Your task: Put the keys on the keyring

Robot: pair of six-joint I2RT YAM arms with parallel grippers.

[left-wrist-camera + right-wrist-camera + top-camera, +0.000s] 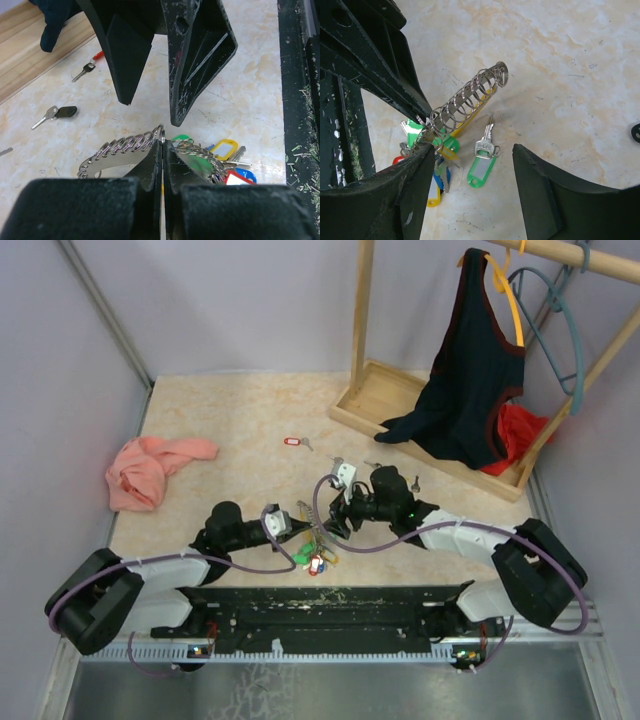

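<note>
My left gripper (pixel 163 143) is shut on the keyring (pixel 125 146), a silvery metal piece strung with a row of small rings, and holds it just above the table. A bunch of keys with green, yellow, red and blue tags (pixel 226 161) hangs from it. In the right wrist view the keyring (pixel 470 95) slants up to the right. My right gripper (pixel 472 150) is open and empty, with a loose green-tagged key (pixel 482 162) lying on the table between its fingers. In the top view both grippers, left (pixel 300 528) and right (pixel 335 522), meet over the bunch (pixel 316 558).
A black-headed key (pixel 60 113) and a red-headed key (pixel 91 65) lie loose further out. A red-tagged key (pixel 292 441) lies mid-table. A wooden rack base (pixel 400 410) with dark clothing stands at the back right, and a pink cloth (pixel 145 468) lies at the left.
</note>
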